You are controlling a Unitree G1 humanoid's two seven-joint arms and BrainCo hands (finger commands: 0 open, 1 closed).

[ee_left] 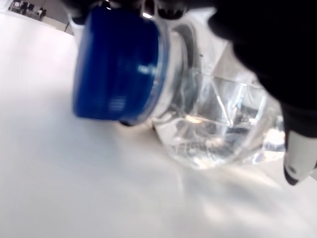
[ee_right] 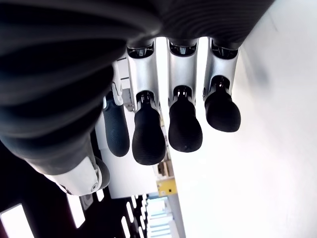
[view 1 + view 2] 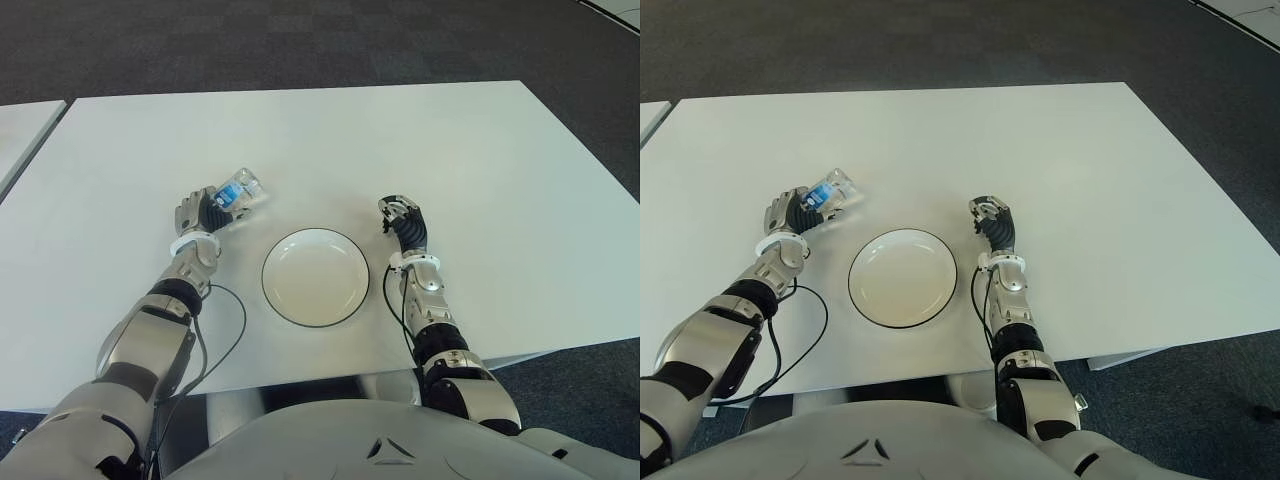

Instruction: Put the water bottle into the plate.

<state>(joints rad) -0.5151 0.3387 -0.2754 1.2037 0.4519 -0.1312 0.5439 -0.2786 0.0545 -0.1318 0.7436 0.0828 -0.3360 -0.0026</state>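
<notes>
A small clear water bottle (image 3: 240, 191) with a blue label lies tilted on the white table, left of the plate. My left hand (image 3: 203, 213) is wrapped around its upper part. Close up in the left wrist view, the blue cap (image 1: 119, 62) and crinkled clear body (image 1: 218, 124) sit under my dark fingers (image 1: 292, 124), low over the table. The white plate (image 3: 315, 277) with a dark rim sits empty at the table's front middle. My right hand (image 3: 403, 219) shows to the right of the plate, its fingers (image 2: 184, 124) relaxed and holding nothing.
The white table (image 3: 420, 140) stretches far behind and to both sides. A black cable (image 3: 232, 330) loops on it beside my left forearm. A second white table's corner (image 3: 25, 125) shows at the far left. Dark carpet lies beyond.
</notes>
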